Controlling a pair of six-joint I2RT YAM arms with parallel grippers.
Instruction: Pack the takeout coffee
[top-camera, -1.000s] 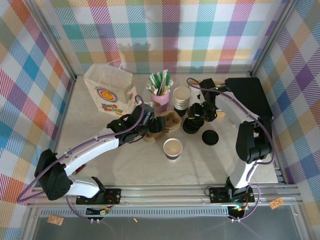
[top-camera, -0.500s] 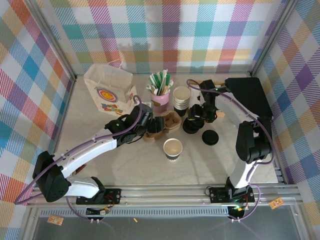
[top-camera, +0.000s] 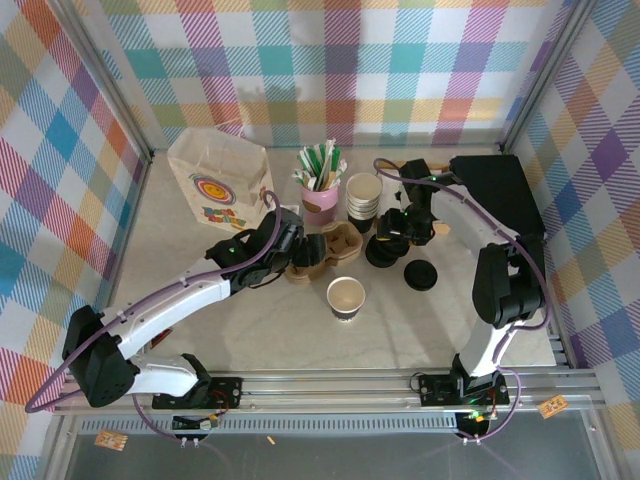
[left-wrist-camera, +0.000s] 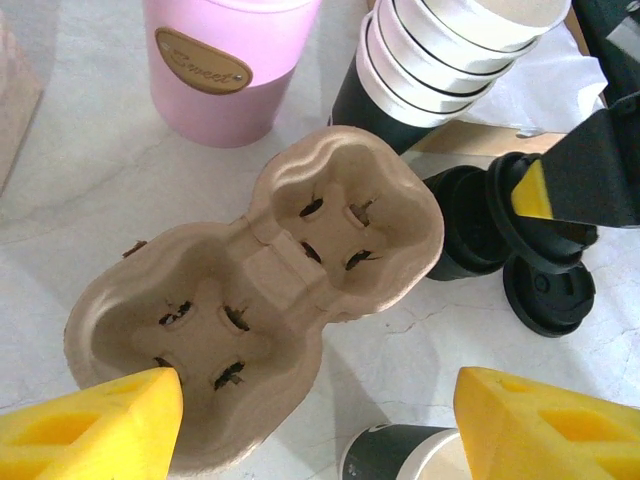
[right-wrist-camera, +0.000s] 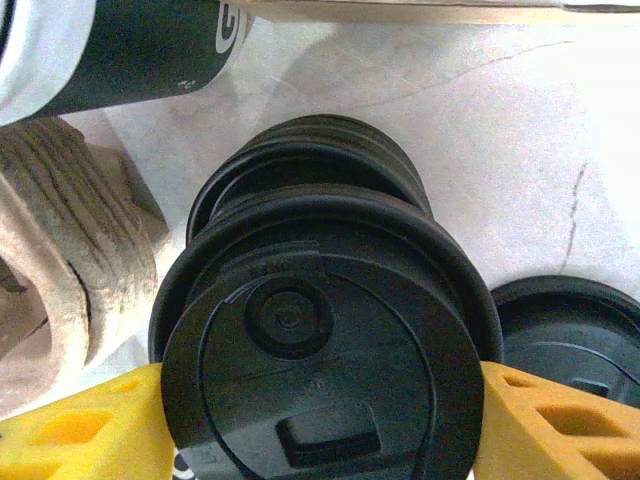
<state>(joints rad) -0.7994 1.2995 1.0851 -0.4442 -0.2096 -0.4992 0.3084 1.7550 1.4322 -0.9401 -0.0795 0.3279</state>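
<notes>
**Beside the cup carrier, a lid ready**

Just right of the moulded brown pulp cup carrier (left-wrist-camera: 270, 300), the right gripper (right-wrist-camera: 320, 385) is closing on a round black plastic lid (right-wrist-camera: 300, 320), one yellow finger at each side of its rim. It reaches for the lid on top of the low stack of black lids (right-wrist-camera: 300, 170), probably so that it can cap the drink.

The takeout coffee (top-camera: 346, 297), a small dark paper cup with a cream inside, stands lidless on the pale marbled desk (top-camera: 250, 330) just in front of the carrier, free of both arms. It would need a lid before packing.

The left gripper (left-wrist-camera: 320, 390) hangs wide and empty over the carrier's near end. One finger sits over the nearer pocket, which suggests it is there to steady or lift the carrier. Both pockets are empty.

One loose black lid (top-camera: 421, 275) lies flat on the desk further right of the carrier, past the lid stack. Behind the carrier are a stack of cream-rimmed dark cups (left-wrist-camera: 450, 50) and a pink cup (left-wrist-camera: 225, 60).

The pink cup carries an oval tan label with a script word, possibly "Sweet". A white "G" shows on a dark cup wall in the right wrist view. Behind and left of the carrier, the brown paper bag (top-camera: 215, 185) has a target-like print, and its lettering is too small to read.
</notes>
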